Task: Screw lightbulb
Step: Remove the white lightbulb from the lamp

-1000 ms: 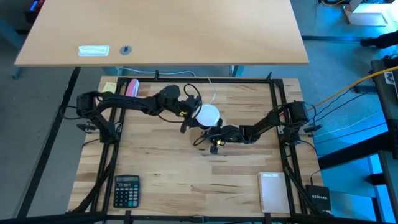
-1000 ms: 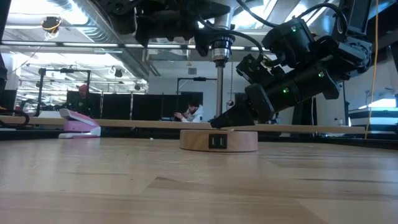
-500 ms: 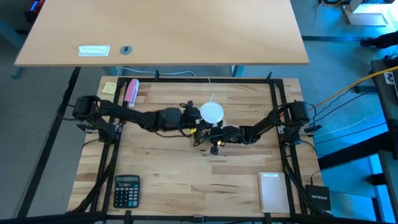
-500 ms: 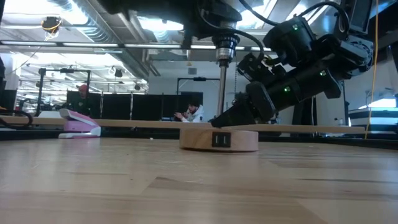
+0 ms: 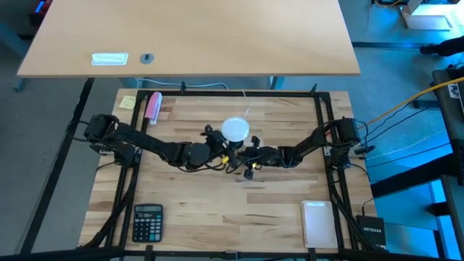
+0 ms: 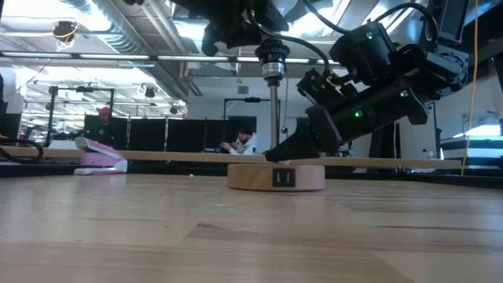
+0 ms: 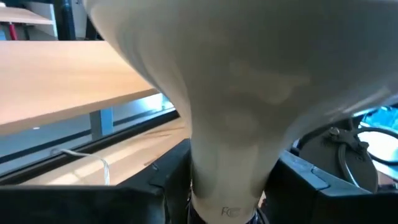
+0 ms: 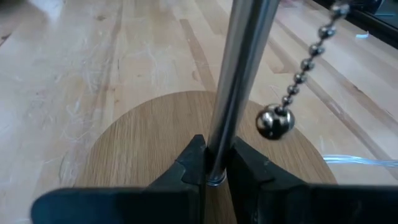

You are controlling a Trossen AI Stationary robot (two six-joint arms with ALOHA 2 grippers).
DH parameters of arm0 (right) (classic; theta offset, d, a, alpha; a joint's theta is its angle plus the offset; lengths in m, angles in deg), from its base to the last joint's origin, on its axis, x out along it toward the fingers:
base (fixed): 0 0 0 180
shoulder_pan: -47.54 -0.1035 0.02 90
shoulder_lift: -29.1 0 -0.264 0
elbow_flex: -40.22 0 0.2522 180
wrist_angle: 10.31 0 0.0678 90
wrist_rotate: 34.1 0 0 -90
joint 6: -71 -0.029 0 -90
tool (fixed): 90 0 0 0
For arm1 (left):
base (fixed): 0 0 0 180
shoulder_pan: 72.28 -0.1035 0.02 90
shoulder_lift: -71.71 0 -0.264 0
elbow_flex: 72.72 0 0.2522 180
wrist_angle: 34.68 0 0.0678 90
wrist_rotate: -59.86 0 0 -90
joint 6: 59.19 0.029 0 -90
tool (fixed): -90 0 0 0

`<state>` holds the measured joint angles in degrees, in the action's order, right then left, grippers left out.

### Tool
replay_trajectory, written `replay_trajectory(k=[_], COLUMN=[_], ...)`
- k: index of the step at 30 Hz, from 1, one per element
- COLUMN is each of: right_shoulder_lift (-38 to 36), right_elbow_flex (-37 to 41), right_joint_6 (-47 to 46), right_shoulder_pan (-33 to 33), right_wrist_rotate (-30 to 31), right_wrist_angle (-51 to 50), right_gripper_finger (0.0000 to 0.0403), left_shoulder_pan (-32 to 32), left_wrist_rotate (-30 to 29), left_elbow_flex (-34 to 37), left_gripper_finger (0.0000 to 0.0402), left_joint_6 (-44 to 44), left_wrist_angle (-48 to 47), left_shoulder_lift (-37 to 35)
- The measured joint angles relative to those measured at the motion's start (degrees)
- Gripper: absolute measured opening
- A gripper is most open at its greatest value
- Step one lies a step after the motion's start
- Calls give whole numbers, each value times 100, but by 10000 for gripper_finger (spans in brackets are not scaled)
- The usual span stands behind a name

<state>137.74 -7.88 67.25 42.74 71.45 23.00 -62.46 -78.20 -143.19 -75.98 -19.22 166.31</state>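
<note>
The white lightbulb (image 5: 235, 129) stands on top of a lamp: a round wooden disc (image 6: 277, 178), a thin upright metal rod (image 6: 273, 118) and a socket (image 6: 271, 55) at its top. My left gripper (image 7: 227, 186) is up at the bulb, coming from the table's left, and is opening around the bulb (image 7: 236, 74). My right gripper (image 8: 214, 165) is low over the disc (image 8: 143, 143), coming from the right, and is shut on the rod. A ball chain (image 8: 275, 121) hangs beside the rod. My left gripper is letting go of the bulb's narrow neck (image 7: 227, 168) between its two fingers (image 7: 165, 183), one on each side. It comes in about level from the table's left. The bulb stands upright, globe up, on the lamp's top. My right gripper pinches the rod at its foot (image 8: 216, 155), just above the wooden disc, between its two fingertips. The fingers slant down from the table's right and lie across the rod. The rod stands upright and the disc rests flat on the table.
A calculator (image 5: 147, 221) lies near the front left and a white notepad (image 5: 317, 223) near the front right. A pink object (image 5: 153, 105) and a yellow note (image 5: 127, 101) lie at the far left. People sit in the room beyond the table.
My left arm has swung toward the table's near edge and its wrist has turned about the bulb, from the bulb's far-left side to its near-left side. The bulb has shifted slightly toward the table's left.
</note>
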Motion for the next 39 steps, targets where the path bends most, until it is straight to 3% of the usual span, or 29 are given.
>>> replay_trajectory(k=[17,28,34,39], right_shoulder_lift=[0,-2,-2,-4], right_elbow_flex=[11,11,13,13], right_joint_6=[99,116,116,116], right_shoulder_pan=[-2,-4,-4,-4], right_wrist_rotate=[-2,-4,-9,-16], right_wrist_angle=[-7,-11,-12,-13], right_gripper_finger=[43,43,43,43], left_shoulder_pan=[-6,-15,90,186], left_wrist_rotate=[436,557,608,1071], left_elbow_flex=[20,26,24,22], left_gripper_finger=[175,268,278,278], left_joint_6=[364,391,429,338], left_wrist_angle=[-23,-177,-721,-1292], left_shoulder_lift=[3,-22,-360,-695])
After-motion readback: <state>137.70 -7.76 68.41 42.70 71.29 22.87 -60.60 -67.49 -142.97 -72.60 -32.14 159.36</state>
